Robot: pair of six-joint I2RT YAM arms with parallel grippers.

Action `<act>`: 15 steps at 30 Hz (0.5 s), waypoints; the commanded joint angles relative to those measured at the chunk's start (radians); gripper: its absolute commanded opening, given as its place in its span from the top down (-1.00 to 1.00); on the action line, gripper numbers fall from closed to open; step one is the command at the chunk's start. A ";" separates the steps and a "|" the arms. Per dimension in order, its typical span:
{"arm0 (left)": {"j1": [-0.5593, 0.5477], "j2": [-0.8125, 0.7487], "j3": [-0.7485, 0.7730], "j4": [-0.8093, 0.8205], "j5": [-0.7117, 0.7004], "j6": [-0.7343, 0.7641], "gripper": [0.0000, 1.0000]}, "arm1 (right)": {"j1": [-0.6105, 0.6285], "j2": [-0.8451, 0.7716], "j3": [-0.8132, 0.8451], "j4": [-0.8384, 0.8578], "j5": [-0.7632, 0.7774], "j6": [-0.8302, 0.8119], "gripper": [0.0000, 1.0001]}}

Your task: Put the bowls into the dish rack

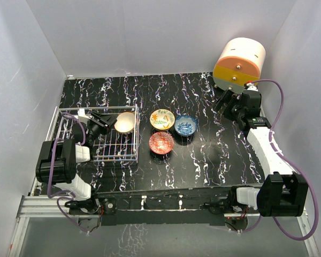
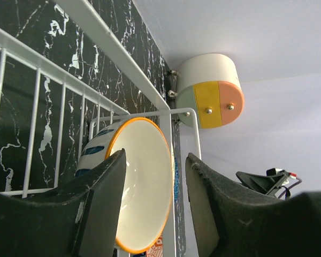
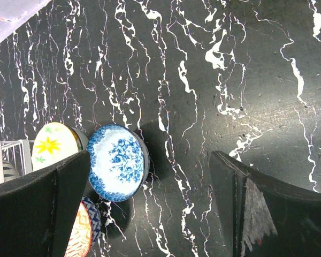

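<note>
Left end effector (image 2: 155,160) released around tan bowl (image 2: 144,187) in dish rack (image 1: 107,145); right end effector (image 3: 150,156) released

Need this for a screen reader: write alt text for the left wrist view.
The left hand, open, straddles a cream, orange-rimmed bowl tilted on edge in a corner of the white wire dish rack. Beyond sits a cream-and-orange drawer unit.

Tabletop (image 3: 257,80) is black marble-look stuff with a dull sheen. The dish rack (image 2: 43,63) looks like smooth white coated wire. Cream bowl (image 2: 144,182) and blue floral bowl (image 3: 117,168) are both shiny glazed ceramic. Left gripper (image 2: 156,156) pads (image 2: 214,203) are matt black, kinda grainy. Drawer unit (image 2: 208,75), upper right, looks like smooth plastic.
</note>
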 commanded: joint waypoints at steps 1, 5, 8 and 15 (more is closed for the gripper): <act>0.012 -0.044 -0.014 -0.058 -0.015 0.034 0.05 | -0.003 -0.014 -0.001 0.045 0.019 -0.015 -0.93; 0.014 -0.078 0.001 -0.097 -0.009 0.051 -0.06 | -0.003 -0.016 0.000 0.045 0.018 -0.015 -0.93; 0.014 -0.147 0.028 -0.181 -0.005 0.090 -0.21 | -0.001 -0.016 0.002 0.044 0.017 -0.015 -0.93; 0.014 -0.317 0.196 -0.613 -0.010 0.275 -0.42 | -0.002 -0.012 0.006 0.044 0.014 -0.015 -0.93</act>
